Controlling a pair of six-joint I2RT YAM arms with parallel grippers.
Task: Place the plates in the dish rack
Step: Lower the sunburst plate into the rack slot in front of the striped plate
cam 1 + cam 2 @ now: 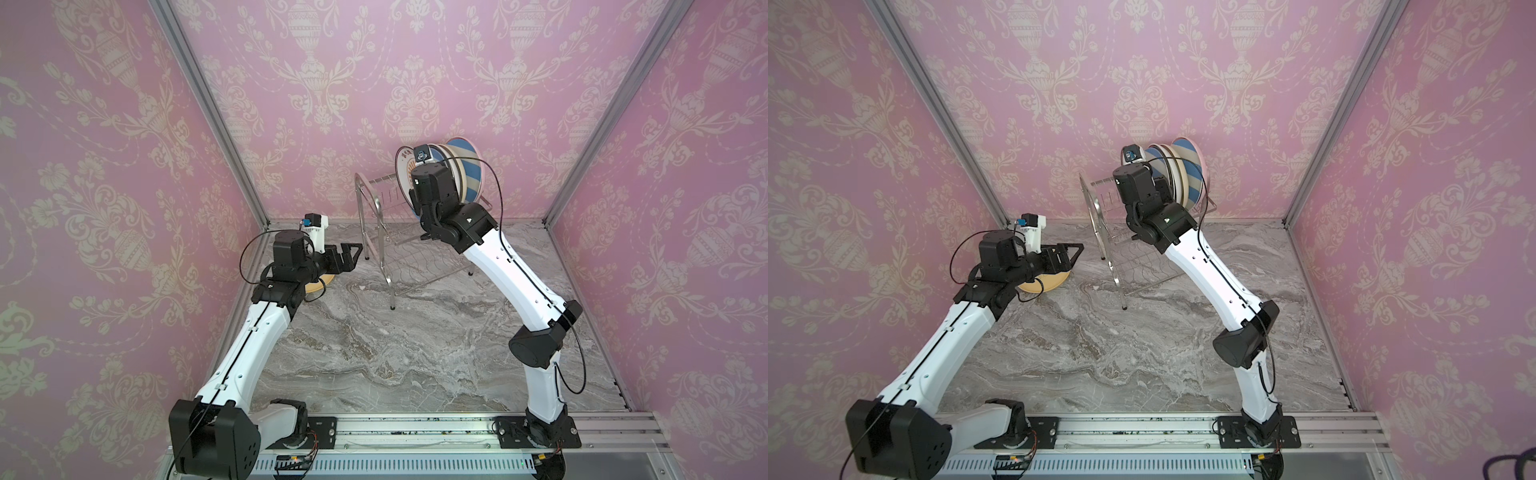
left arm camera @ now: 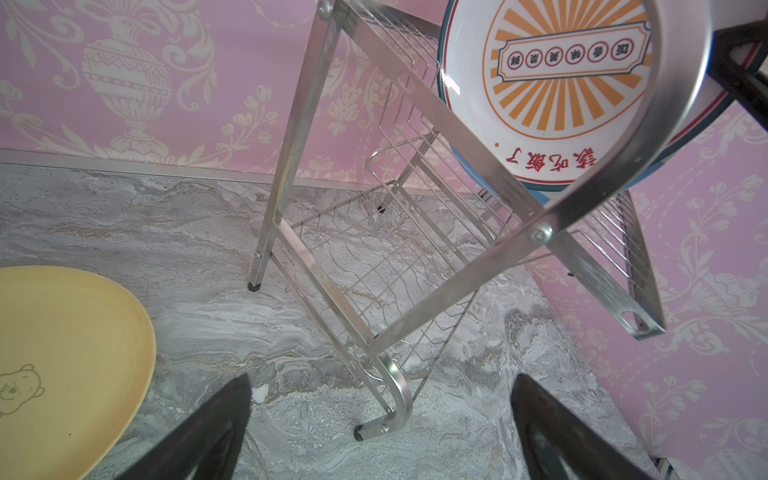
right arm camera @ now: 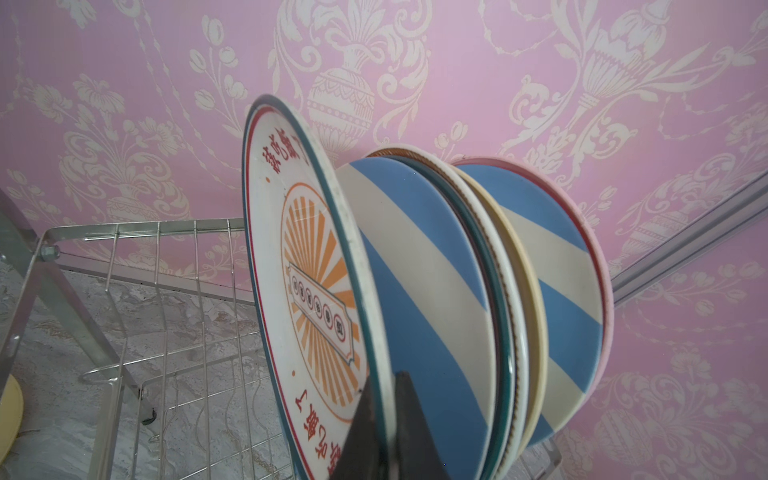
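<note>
Right gripper [image 3: 384, 386]: jaws pinched on the rim of the sunburst plate [image 3: 307, 270], one black finger on its face side and one on its back; in both top views the gripper itself was hidden behind the wrist
Sunburst plate: white with orange rays, red lettering and a teal-and-red rim; it stood upright on edge at the upper tier of the dish rack [image 1: 376, 216], leftmost of the row there; whether its lower edge sat in a slot could not be told
Row behind it: a blue-white striped plate [image 3: 415, 270] was just behind the sunburst plate; then came three thin rims, teal, white and cream, with their faces hidden; then a second striped plate [image 3: 561, 270]; a pink plate [image 3: 607, 316] was last, rightmost in both top views; all stood on edge, close together, at the right end of the upper tier
Dish rack: shiny steel wire with two tiers; it stood on the desk [image 1: 374, 353] toward the back wall, between the two arms
Left gripper [image 1: 353, 257]: jaws apart and holding nothing; it hovered above the desk just left of the rack, pointing toward it
Yellow plate [image 2: 75, 332]: lay flat on the desk under the left wrist, apart from the rack; a faint bear outline showed on its face; the arm partly covered it in both top views
Desk: grey marble pattern
Walls: pink wallpaper [image 1: 124, 166] with cream urns and flowers
</note>
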